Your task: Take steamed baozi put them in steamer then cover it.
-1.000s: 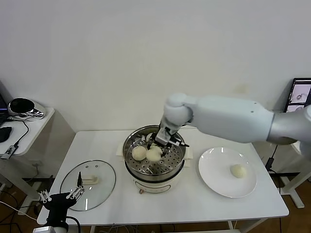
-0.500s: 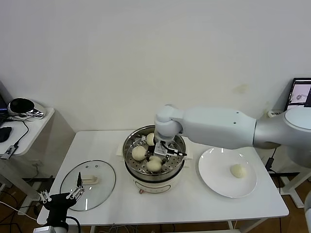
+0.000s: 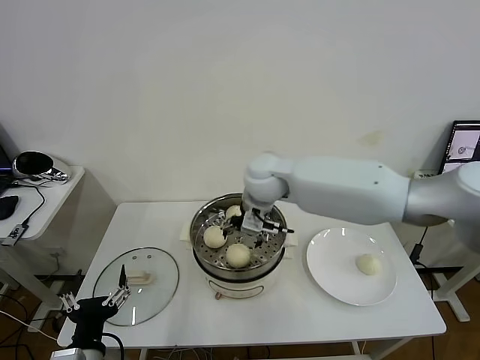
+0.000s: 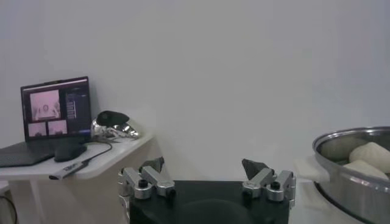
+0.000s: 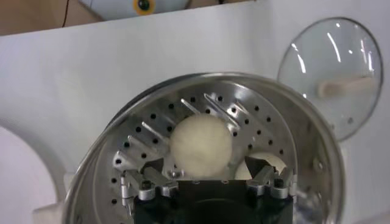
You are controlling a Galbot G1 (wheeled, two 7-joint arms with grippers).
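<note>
Four baozi total in the head view: three in the steamer, one on the white plate.

In the steamer, all on the perforated tray:
- front baozi, nearest the robot, lying free
- left baozi, just beside the front one
- back baozi, near the far wall, partly hidden by the right arm

Fourth baozi sits alone toward the plate's right side, well apart from the steamer.

Right gripper is inside the steamer rim, just above the tray, between the back and front buns. Jaws are spread and hold nothing. The right wrist view shows one bun resting on the tray between the two fingers, both fingers clear of it, and a second bun partly hidden behind one finger.

Left gripper is parked high at the table's front-left corner, just beside the glass lid. Its jaws are spread wide and empty; the left wrist view confirms that.

One lid, flat on the table to the left of the steamer, handle up, so the steamer is uncovered. One steamer, on its white base at table centre. One plate, to the right of the steamer.

Side table at far left carries a shiny dark object and cables.
</note>
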